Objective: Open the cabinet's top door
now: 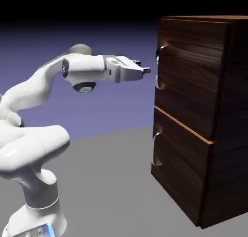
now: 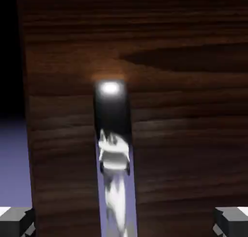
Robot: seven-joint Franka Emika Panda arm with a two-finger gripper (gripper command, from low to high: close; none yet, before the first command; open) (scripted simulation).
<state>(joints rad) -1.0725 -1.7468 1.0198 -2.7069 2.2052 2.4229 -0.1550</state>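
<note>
Gripper (image 1: pixel 144 67) hovers near and left of the top door (image 1: pixel 191 71) and its silver handle (image 1: pixel 158 69) in the exterior view. Hand view: 2 fingertips (image 2: pixel 231 221) stand wide apart; the handle's upper end lies between them, nearer the left one.

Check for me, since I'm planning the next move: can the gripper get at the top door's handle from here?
Probably yes: the open gripper faces the handle, and nothing shows between them.

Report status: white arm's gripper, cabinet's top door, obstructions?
Two-finger grey-tipped gripper open, empty, short of curved silver upper handle. Dark wood-grain top door shut. Nothing visible between gripper and handle.
</note>
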